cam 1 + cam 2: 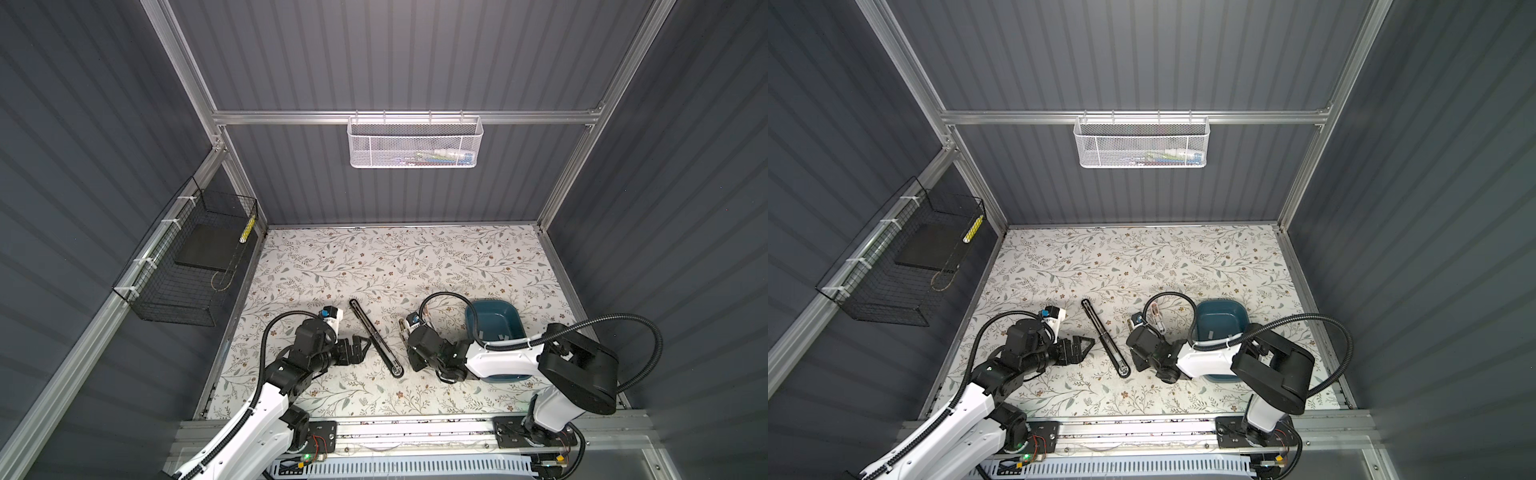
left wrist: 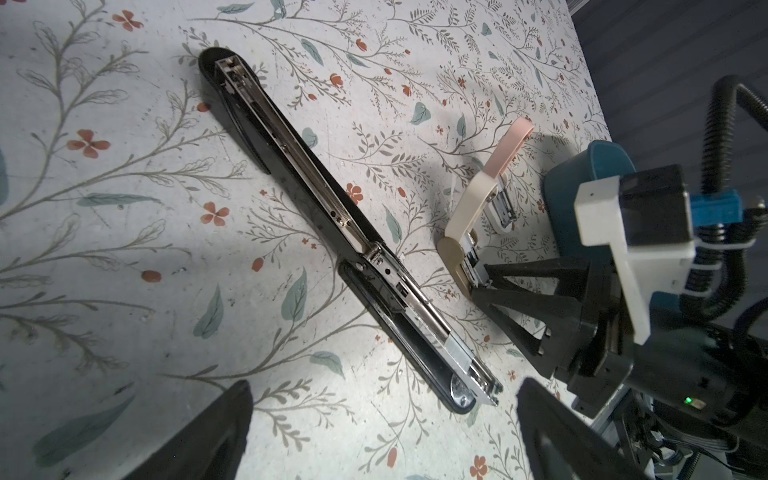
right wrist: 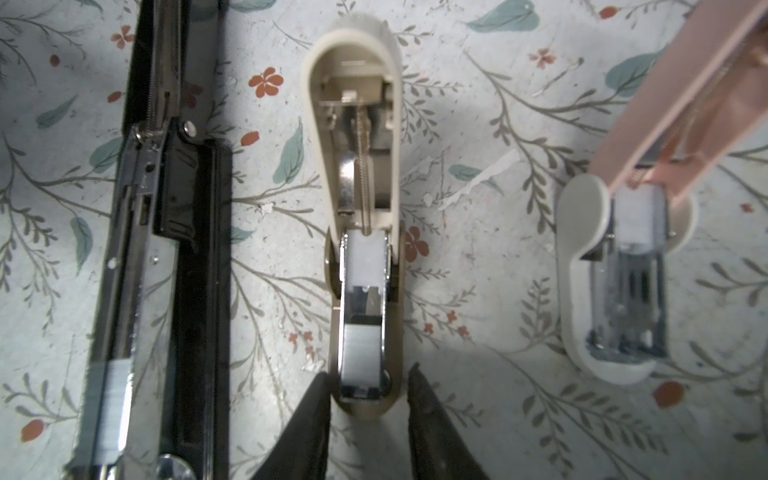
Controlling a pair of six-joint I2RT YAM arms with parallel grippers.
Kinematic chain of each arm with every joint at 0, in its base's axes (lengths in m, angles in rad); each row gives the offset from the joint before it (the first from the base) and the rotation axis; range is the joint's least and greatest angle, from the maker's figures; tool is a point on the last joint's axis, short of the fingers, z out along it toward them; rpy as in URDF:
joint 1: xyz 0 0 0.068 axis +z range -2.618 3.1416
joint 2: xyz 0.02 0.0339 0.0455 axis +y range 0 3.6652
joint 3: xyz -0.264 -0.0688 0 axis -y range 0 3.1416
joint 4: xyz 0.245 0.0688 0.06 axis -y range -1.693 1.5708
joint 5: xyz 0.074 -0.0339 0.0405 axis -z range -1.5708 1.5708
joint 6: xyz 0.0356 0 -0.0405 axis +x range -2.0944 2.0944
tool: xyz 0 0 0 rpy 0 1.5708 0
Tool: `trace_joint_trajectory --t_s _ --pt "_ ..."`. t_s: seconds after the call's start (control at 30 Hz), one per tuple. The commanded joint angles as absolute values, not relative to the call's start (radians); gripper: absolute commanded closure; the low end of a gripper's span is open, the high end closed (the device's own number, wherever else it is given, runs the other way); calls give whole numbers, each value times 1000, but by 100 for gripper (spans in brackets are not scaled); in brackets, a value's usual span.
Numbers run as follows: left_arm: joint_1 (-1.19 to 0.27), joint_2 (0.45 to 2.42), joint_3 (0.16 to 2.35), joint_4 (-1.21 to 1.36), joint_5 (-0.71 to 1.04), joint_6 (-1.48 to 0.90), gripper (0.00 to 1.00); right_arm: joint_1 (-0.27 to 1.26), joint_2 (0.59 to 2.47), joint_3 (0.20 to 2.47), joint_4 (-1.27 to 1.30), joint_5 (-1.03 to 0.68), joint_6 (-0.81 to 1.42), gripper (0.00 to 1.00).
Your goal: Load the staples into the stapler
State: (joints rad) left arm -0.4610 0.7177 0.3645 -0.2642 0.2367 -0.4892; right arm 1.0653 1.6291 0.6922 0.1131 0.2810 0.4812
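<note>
As the right gripper (image 3: 370,376) stands with its fingers slightly apart and pinching nothing, the staples (image 3: 360,353) lie right between its fingertips, seated in the channel of the open beige stapler (image 3: 363,266). The step in hand looks like letting go. Next it should lift straight clear, then fold the lid (image 3: 353,83) shut. Beyond the black stapler (image 3: 183,249), the left gripper (image 1: 358,348) hangs spread wide, empty

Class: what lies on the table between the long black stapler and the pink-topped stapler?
The opened beige stapler, a strip of staples in its channel, flanked by the fingers of the right gripper. The right wrist view shows it best.
</note>
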Motion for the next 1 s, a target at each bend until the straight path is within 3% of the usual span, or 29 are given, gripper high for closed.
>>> trace_joint_trajectory --t_s 0.0,0.33,0.63,0.97 --pt "-457 711 361 -263 243 -469 1 1071 1587 715 72 296 469 60" --pt "-457 729 366 -262 238 -468 1 1068 1403 683 24 366 489 52" --pt "-457 690 351 -262 214 -474 1 1029 1364 670 -1 357 532 61" --pt "-457 648 337 -263 203 -483 1 979 1494 695 31 268 516 66"
